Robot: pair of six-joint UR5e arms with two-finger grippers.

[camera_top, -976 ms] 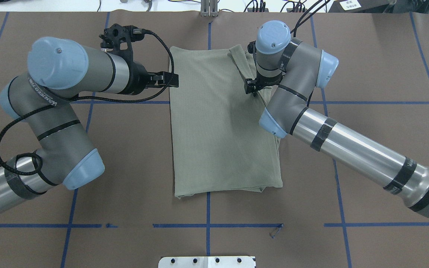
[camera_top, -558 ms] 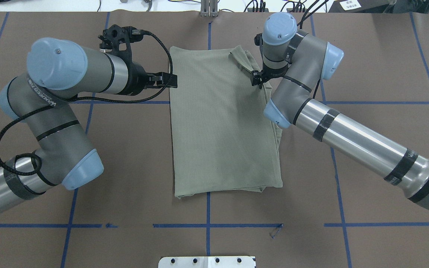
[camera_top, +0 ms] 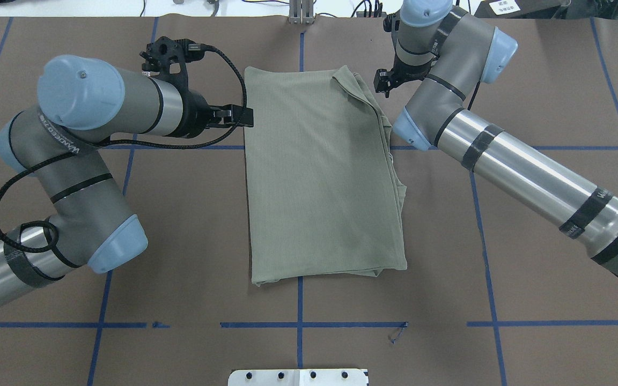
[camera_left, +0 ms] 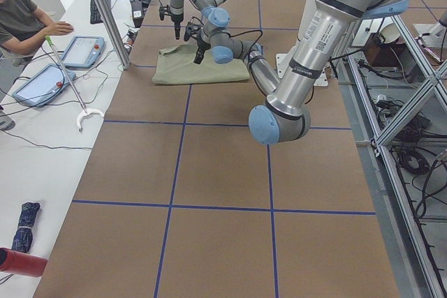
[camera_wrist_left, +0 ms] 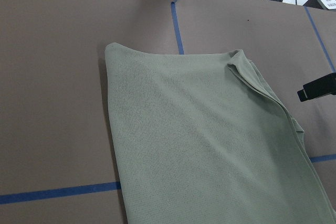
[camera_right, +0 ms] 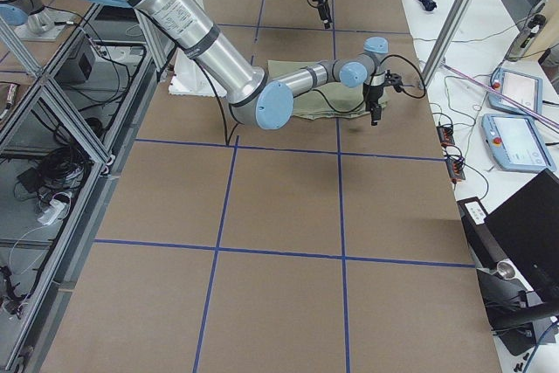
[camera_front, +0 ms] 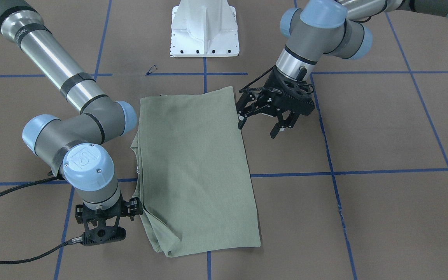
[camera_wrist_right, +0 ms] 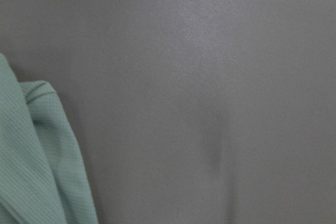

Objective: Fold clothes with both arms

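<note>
Overhead exterior: the shirt (camera_top: 319,182) is laid folded on the table (camera_top: 180,252), long axis running near to far. The left gripper (camera_top: 240,116), spread and empty, is held at its left edge. Farther off, the right gripper (camera_top: 383,84) is held beside the far-right corner, its grip state not discernible.

overhead looking down, front opposite, sides far, wrists close, sharing shirt (camera_top: 319,177)

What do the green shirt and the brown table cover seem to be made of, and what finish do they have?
Shirt: a soft knit fabric, perhaps cotton or a blend. The left wrist view shows fine ribs, the surface is matte, and the edges lie in limp layered folds.
Table cover: it looks like brown paper or thin card, smooth and matte with a faint sheen. I cannot tell which one.
</note>
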